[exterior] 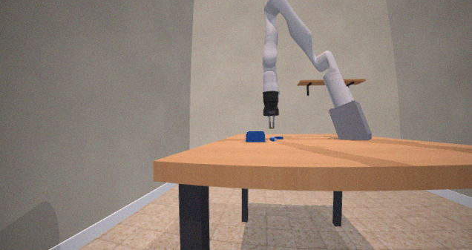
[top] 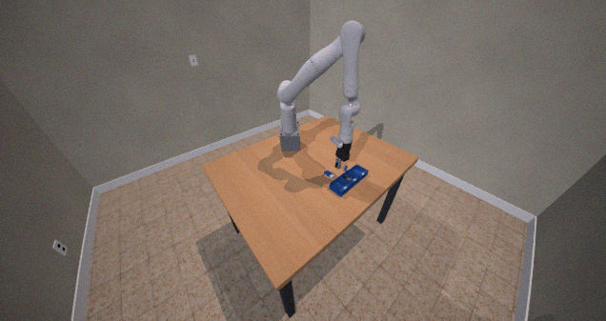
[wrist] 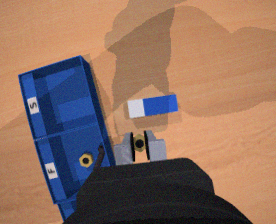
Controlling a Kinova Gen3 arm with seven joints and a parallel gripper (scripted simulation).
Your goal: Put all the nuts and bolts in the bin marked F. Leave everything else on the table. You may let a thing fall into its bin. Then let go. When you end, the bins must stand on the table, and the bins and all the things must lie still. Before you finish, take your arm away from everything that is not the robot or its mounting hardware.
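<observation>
My gripper (top: 337, 164) (exterior: 271, 127) (wrist: 139, 141) is shut on a brass nut (wrist: 139, 143) and holds it above the table, beside the blue bin block. The bin marked F (wrist: 45, 154) is the middle compartment in the wrist view, left of the gripper. Another brass nut (wrist: 86, 160) lies in it. The bin marked S (wrist: 64, 82) adjoins it and shows no nut or bolt. My gripper's dark body hides part of the bin block in the wrist view. A dark bolt can be made out in the bin marked F.
A blue-and-white block (top: 329, 174) (wrist: 159, 105) lies on the table beside the bins, just beyond the fingers in the wrist view. A small blue thing (top: 346, 168) shows near the bin block (top: 334, 190) (exterior: 255, 136). The bins' raised walls stand close to the fingers.
</observation>
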